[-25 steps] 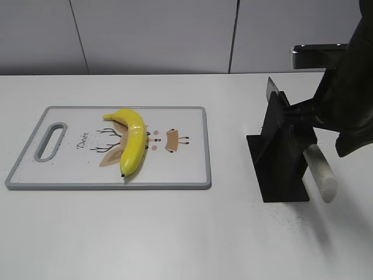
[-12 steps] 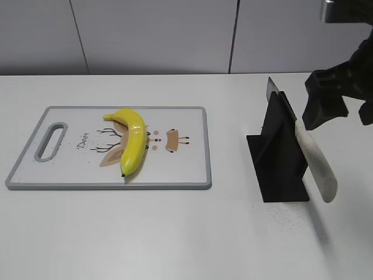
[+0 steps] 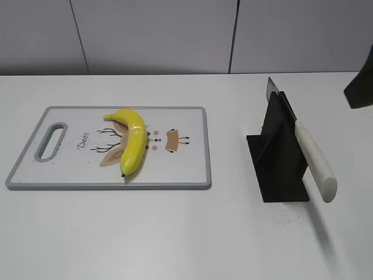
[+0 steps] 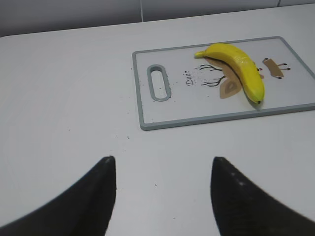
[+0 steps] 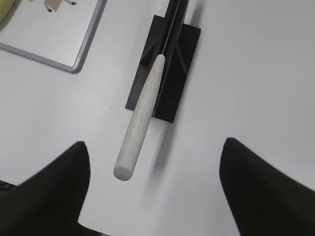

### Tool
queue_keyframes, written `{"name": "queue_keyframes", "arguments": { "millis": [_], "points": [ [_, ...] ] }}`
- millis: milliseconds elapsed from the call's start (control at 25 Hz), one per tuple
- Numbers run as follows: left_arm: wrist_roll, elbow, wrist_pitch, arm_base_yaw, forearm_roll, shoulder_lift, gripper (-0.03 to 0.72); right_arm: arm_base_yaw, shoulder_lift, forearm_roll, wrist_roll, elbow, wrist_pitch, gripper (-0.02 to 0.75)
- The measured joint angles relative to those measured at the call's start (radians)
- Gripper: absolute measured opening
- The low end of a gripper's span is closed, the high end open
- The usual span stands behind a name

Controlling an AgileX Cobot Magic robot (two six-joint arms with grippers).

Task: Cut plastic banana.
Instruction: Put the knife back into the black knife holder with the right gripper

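The glossy yellow plastic banana (image 3: 133, 140) lies whole on the white cutting board (image 3: 186, 169), near its middle; it also shows in the left wrist view (image 4: 238, 69). A knife with a whitish handle (image 3: 316, 162) rests in a black stand (image 3: 278, 156), handle slanting out toward the front right; the right wrist view shows the handle (image 5: 140, 118). My right gripper (image 5: 155, 150) is open and empty, above and behind the handle, only a dark edge (image 3: 361, 87) showing in the exterior view. My left gripper (image 4: 162, 164) is open and empty over bare table, in front of the board's left part.
The board (image 4: 216, 115) has a grey rim, a handle slot (image 3: 51, 140) at its left end and a deer drawing. The white table (image 3: 175, 233) runs back to a grey panelled wall (image 3: 151, 35).
My right arm has pulled up and away to the right, off the knife handle, and has almost left the exterior view. The knife stays in its stand; the banana has not moved.
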Motion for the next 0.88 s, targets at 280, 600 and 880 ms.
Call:
{"name": "queue_keyframes", "arguments": {
  "millis": [280,600,880],
  "points": [
    [0.000,0.000,0.000,0.088,0.000,0.000,0.572,0.000,-0.172,0.008,-0.056,0.117,-0.007,0.596],
    [0.000,0.000,0.000,0.152,0.000,0.000,0.572,0.000,-0.405,0.005,-0.100,0.377,-0.095,0.592],
    [0.000,0.000,0.000,0.153,0.000,0.000,0.570,0.000,-0.611,0.005,-0.115,0.540,-0.088,0.592]
  ]
}}
